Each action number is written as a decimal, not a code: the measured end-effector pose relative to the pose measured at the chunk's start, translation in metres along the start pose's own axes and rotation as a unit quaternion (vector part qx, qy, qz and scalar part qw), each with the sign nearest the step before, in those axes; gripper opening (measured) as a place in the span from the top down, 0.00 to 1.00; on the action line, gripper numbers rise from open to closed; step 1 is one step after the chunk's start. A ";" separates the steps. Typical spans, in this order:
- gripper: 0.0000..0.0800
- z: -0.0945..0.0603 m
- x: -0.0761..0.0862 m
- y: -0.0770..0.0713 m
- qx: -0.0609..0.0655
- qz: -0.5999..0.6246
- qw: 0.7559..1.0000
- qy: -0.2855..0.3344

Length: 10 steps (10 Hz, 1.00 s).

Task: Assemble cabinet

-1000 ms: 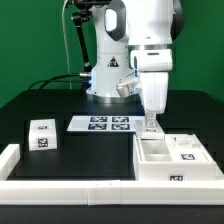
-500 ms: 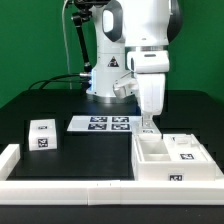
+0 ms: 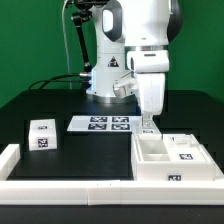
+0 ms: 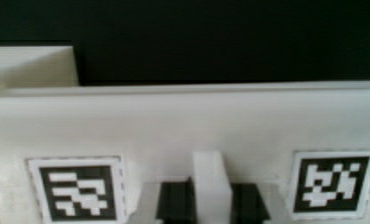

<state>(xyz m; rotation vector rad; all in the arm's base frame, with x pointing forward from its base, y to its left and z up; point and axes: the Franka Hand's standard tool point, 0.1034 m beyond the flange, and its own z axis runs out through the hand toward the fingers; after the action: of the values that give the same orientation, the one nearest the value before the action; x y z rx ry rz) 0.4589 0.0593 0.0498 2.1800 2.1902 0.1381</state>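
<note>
Judging from how the parts lie, the assembly looks under way but far from finished. The cabinet (image 3: 150, 172) sits on the black bench (image 3: 60, 105) at the exterior view's right, tucked against the low white border rail (image 3: 70, 185) that runs along the near edge, its open side facing up. One tagged panel with a handle covers its right half in the exterior view; whether that panel is fully seated I cannot tell. A white block (image 3: 42, 133) rests loose on the bench at the exterior view's left, well apart from the cabinet, so at least that piece is not yet fitted. The marker board (image 3: 102, 124) lies flat between the two, nearer the robot's base. The arm (image 3: 148, 70) reaches straight down to a separate panel at the cabinet's far end. In the wrist view the jaws stand drawn in narrow on either side of the thin white handle of that panel (image 4: 182, 125), with no gap showing, so they look clamped on it, with a square tag (image 4: 79, 190) to either side. My reading is that the gripped panel is being held or positioned, and fetching and inserting the loose block remains.
</note>
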 end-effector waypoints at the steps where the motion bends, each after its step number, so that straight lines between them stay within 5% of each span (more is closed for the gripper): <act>1: 0.91 0.000 0.000 0.001 0.001 -0.001 1.000 0.000; 4: 0.91 0.000 -0.001 0.015 0.003 -0.003 1.000 -0.004; 10: 0.91 0.000 -0.002 0.018 0.009 -0.008 1.000 -0.008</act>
<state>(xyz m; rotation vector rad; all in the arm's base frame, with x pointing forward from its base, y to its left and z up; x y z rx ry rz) 0.4767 0.0571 0.0516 2.1636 2.2095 0.1011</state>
